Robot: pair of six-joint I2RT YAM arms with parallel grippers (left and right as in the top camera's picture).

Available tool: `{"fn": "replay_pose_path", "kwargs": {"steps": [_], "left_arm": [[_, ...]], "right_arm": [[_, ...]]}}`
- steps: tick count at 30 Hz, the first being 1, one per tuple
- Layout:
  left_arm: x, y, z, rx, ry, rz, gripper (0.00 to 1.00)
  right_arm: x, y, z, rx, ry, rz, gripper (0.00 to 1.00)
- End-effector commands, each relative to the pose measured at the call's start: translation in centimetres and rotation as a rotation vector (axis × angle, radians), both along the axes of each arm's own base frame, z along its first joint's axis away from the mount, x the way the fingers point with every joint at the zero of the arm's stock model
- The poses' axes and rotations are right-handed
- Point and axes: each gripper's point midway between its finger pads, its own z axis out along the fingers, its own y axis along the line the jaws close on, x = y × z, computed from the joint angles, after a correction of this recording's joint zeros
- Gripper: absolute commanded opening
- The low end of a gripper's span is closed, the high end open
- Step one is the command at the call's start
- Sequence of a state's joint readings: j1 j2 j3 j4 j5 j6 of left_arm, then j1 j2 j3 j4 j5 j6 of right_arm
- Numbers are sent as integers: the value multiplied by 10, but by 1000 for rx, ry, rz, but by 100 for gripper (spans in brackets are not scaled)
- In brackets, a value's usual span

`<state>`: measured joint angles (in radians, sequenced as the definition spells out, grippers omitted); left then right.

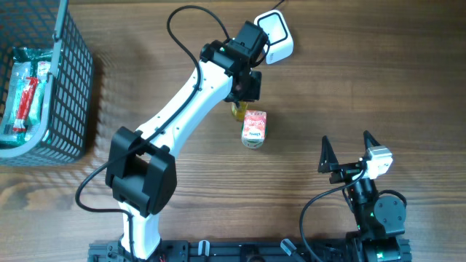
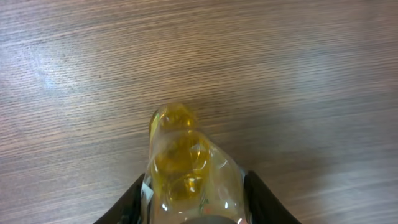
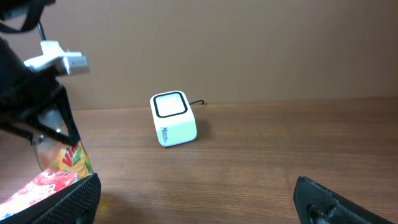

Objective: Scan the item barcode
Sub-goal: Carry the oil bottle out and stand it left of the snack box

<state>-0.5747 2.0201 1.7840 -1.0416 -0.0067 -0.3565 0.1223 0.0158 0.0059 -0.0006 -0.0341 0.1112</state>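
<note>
Left gripper (image 2: 196, 205) clamps a clear yellow packet (image 2: 186, 158) above the wood-grain table (image 2: 311, 74), tan wall (image 3: 261, 43) behind.

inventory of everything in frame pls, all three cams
basket: 1, dark grey mesh, left edge of table
wrapped packets: count unclear, green, red and white, inside the basket
barcode scanner: 1, white with black-framed window, far side of table, centre
juice carton: 1, red-pink with fruit print, mid-table, beside the left tool
clear packet: 1, transparent with yellow contents, held above the table
table: 1, brown wood grain, under everything
left arm: 1, white and black, reaching toward the scanner
left tool: 1, black, shut on the clear packet
right arm: 1, black, near-right corner
right tool: 1, black, open and empty
</note>
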Motion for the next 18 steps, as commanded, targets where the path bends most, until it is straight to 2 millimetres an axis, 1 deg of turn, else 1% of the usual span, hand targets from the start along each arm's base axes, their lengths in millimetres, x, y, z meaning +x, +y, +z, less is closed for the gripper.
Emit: {"fn": "replay_pose_path", "kwargs": {"steps": [1,5,9,12,13,16,18], "left_arm": [[6,8,-2,46,-44,-39,32],[6,9,-3,72,-56,-115,32],[10,23,-10,135,-70,-94,34],[9,25,-14,138,-62,-91,35],[9,25,-15,139,-61,-92,37],[8,26,-17,140,-59,-91,50],[9,27,-17,140,-59,-89,56]], "right_arm": [[0,2,1,-5,-4,15,100],[0,2,1,-5,-4,15,100],[0,2,1,-5,-4,15,100],[0,2,1,-5,-4,15,100],[0,2,1,-5,-4,15,100],[0,3,1,-5,-4,15,100],[0,3,1,-5,-4,15,100]]}}
